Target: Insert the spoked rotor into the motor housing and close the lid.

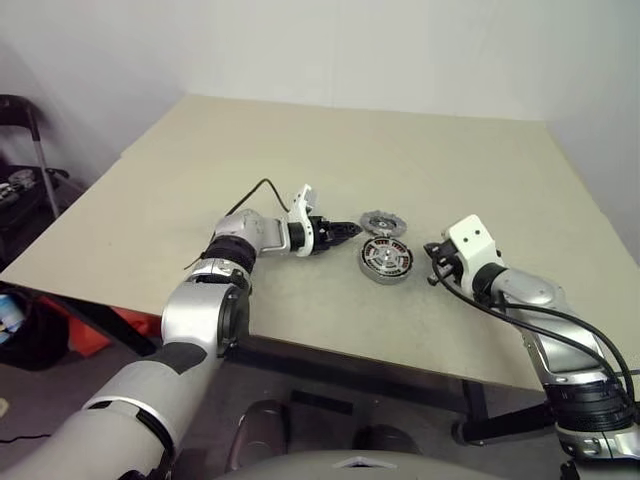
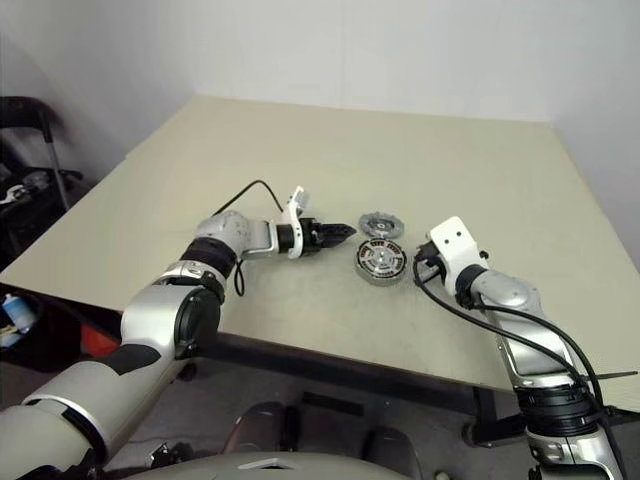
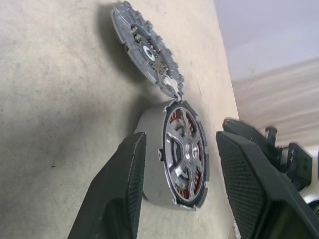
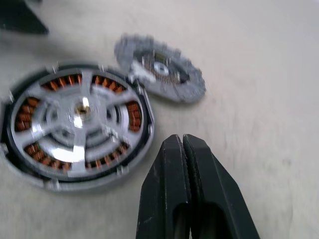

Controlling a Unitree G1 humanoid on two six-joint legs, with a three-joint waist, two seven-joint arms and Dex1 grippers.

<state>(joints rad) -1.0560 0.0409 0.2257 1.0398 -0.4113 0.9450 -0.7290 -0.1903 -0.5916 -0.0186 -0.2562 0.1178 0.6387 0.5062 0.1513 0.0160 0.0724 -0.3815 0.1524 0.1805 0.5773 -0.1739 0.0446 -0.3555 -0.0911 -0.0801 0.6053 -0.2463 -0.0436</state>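
Silver spokes of the spoked rotor show it seated inside the motor housing, copper windings visible between them; the housing sits on the beige surface, with the lid lying just behind it, its edge touching the housing's rim; the left hand, fingers parted and empty, hovers beside the housing; the right hand, clenched on nothing, hangs near its other side.

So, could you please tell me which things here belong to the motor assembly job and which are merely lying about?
Job:
- spoked rotor, seated in the motor housing
- lid, beside the housing, not yet closed

Lying about:
- black chair beside the table
- blue bottle on the floor
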